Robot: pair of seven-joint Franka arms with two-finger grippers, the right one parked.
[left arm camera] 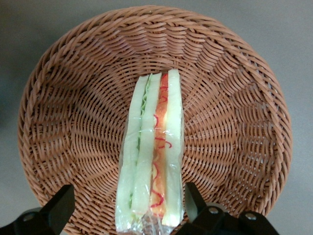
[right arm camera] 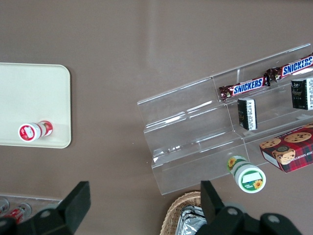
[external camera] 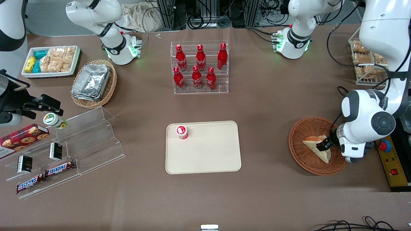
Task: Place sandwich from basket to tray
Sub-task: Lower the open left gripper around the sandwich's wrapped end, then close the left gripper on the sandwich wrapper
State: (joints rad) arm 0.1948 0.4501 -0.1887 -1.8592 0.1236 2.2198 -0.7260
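Straddling the sandwich in the basket, the end effector stands open, fingers flanking the wedge's long axis, neither pad visibly touching.

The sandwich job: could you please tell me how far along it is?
Nothing is delivered yet. The triangular wrapped sandwich lies in the round reddish-brown wicker basket. The left gripper is down over it, open, a finger on each side. Gripping, lifting and carrying to the flat beige plastic tray remain.
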